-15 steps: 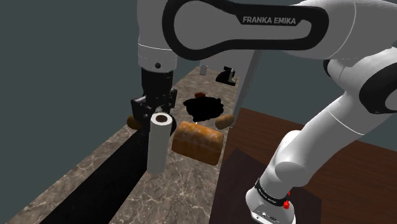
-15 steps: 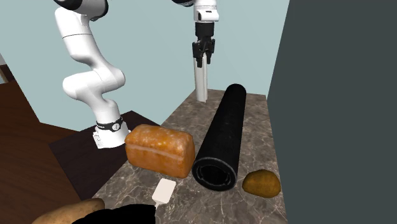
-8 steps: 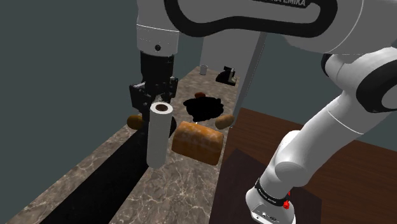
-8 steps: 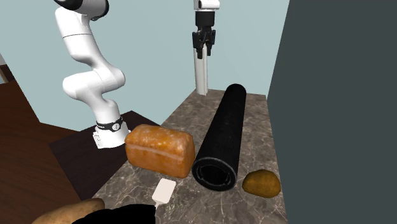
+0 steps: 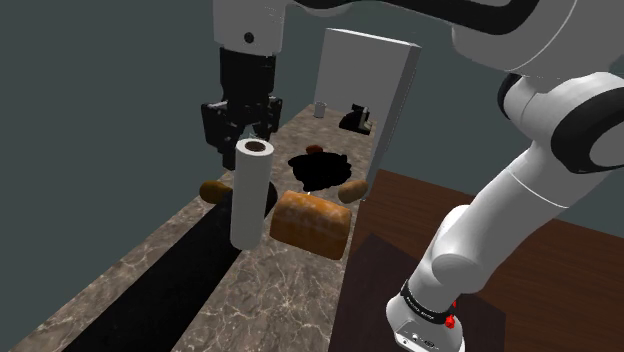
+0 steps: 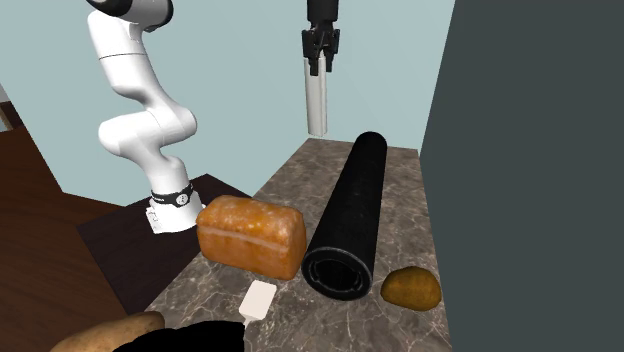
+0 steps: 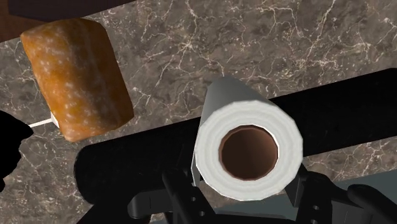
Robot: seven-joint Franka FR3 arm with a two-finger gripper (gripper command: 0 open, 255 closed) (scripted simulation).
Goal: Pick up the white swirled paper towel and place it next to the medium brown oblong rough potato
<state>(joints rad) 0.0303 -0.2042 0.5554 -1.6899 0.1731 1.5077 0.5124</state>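
Marbled counter point(image 6: 322, 325) bears loaf point(image 6: 250, 236), black tube point(image 6: 352, 212), potato point(image 6: 105, 333).

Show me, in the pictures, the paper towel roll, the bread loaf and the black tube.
paper towel roll point(image 5: 249, 200), shoulder view, middle of its side.
bread loaf point(image 6: 250, 237), second exterior view, top crust.
black tube point(image 6: 352, 210), second exterior view, middle of its side.

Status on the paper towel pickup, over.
Fingers shut on paper towel roll, upright. Roll hanging off the counter. Bread loaf and black tube lying on counter nearby.

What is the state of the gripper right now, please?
Gripper: closed, holding the white cylindrical paper towel roll upright.
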